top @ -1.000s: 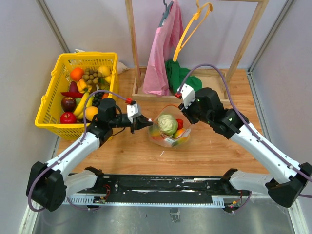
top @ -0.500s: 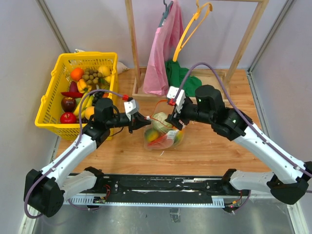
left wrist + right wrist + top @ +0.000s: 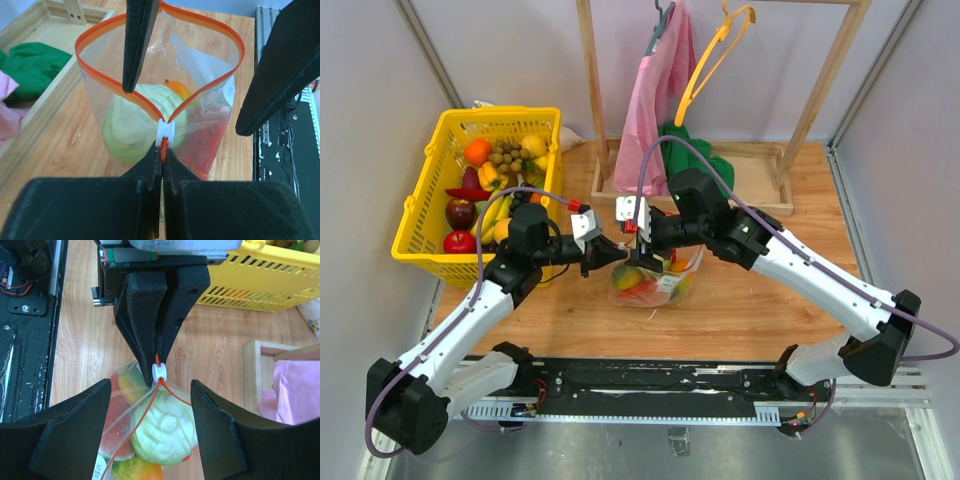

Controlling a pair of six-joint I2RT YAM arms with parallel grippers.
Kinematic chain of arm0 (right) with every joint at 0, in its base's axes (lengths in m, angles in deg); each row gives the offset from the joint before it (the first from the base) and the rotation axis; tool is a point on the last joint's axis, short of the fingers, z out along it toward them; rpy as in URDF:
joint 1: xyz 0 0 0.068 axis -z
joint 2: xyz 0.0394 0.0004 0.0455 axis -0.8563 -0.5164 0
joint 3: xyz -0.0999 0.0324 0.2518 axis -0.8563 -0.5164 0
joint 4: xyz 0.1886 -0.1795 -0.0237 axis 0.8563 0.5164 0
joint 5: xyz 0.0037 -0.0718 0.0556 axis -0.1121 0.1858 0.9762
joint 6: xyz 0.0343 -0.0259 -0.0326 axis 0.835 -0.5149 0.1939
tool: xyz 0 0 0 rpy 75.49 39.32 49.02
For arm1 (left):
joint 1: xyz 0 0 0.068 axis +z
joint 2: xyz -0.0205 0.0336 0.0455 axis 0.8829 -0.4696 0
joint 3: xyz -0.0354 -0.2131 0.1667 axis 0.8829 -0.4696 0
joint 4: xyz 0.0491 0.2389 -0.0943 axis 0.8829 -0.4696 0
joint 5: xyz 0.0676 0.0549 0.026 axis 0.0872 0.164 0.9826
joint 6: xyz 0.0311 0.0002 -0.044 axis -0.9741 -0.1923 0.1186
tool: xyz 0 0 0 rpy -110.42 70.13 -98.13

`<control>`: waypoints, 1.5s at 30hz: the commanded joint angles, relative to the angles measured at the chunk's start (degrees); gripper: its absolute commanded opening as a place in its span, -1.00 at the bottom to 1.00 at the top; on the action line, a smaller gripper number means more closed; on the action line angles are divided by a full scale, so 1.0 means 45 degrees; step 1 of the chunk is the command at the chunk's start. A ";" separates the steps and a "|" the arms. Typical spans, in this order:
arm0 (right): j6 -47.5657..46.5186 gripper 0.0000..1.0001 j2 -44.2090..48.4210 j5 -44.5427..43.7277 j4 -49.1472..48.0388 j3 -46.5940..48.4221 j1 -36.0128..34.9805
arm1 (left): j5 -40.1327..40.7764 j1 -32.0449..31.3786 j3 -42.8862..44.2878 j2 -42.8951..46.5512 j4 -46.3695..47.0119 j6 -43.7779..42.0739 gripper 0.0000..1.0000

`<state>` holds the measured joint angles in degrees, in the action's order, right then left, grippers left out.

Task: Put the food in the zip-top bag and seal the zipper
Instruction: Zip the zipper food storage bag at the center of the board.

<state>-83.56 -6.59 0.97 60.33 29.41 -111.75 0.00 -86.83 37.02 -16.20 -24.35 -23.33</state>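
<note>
The clear zip-top bag (image 3: 658, 283) stands on the wooden table with its mouth open. Its red-orange zipper (image 3: 107, 82) forms an open loop. The food inside is a pale green cabbage (image 3: 165, 432), orange-and-green pieces and red pieces (image 3: 212, 145). My left gripper (image 3: 163, 150) is shut on the zipper's end just behind the white slider (image 3: 165, 132); it also shows in the top view (image 3: 611, 250). My right gripper (image 3: 152, 390) is open, its fingers (image 3: 139, 45) straddling the bag mouth close to the slider (image 3: 158, 372). It touches nothing that I can see.
A yellow basket (image 3: 420, 215) of toy fruit stands at the left. A wooden rack (image 3: 595, 100) behind the bag holds a pink garment (image 3: 660, 100) and a yellow hanger (image 3: 715, 55); a green cloth (image 3: 692, 155) lies on its base.
My right arm has swung left over the bag, bringing its open gripper up to the slider end. The bag has shifted slightly left. My left gripper has kept its hold.
</note>
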 commanded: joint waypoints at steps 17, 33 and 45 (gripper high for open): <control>-0.0226 -0.61 -0.0673 0.1079 -0.0779 0.0024 -0.0077 | -0.0540 -0.0006 0.0202 0.0693 0.0195 -0.0721 -0.99; -0.0141 -0.99 0.0723 -0.1203 0.0072 -0.1104 0.0179 | 0.1065 0.0012 0.0202 0.0861 -0.0005 -0.0610 -0.99; 0.0780 -0.99 0.0244 0.0404 -0.0418 -0.0346 0.0076 | -0.1116 -0.0007 -0.0129 0.0347 0.1435 -0.0040 -0.48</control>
<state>-82.41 -5.03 -0.51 57.93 25.02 -111.53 -1.42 -87.18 36.98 -13.89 -22.82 -24.93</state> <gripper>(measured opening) 0.120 0.228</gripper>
